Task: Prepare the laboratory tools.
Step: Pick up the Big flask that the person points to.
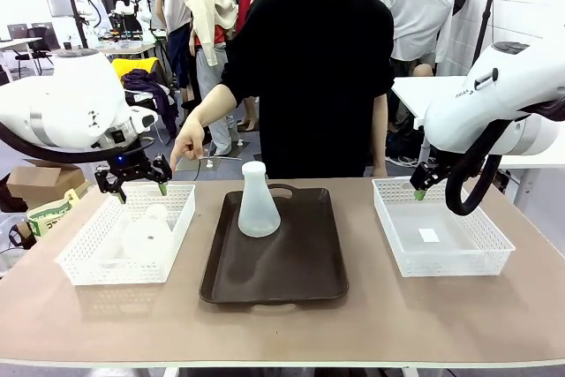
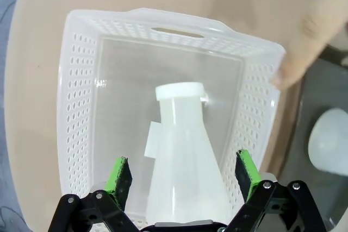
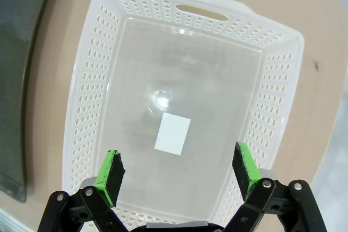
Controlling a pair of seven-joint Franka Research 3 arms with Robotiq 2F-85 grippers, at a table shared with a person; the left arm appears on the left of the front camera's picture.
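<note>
One conical flask (image 1: 259,205) stands upright on the dark brown tray (image 1: 309,275), centre table. The second flask (image 2: 182,134) sits in the left mesh basket (image 1: 88,264), apparently upright. The left gripper (image 1: 141,190) hovers directly above it, jaws apart. The right gripper (image 3: 176,169) hovers, jaws apart, over the right mesh basket (image 1: 497,249). The person's hand (image 1: 185,143) points near the left basket's far corner.

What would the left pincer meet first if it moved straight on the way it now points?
Most likely the flask in the basket: it is straight ahead, in line with the gap of the open left pincer. How far off it is, I cannot tell.
</note>
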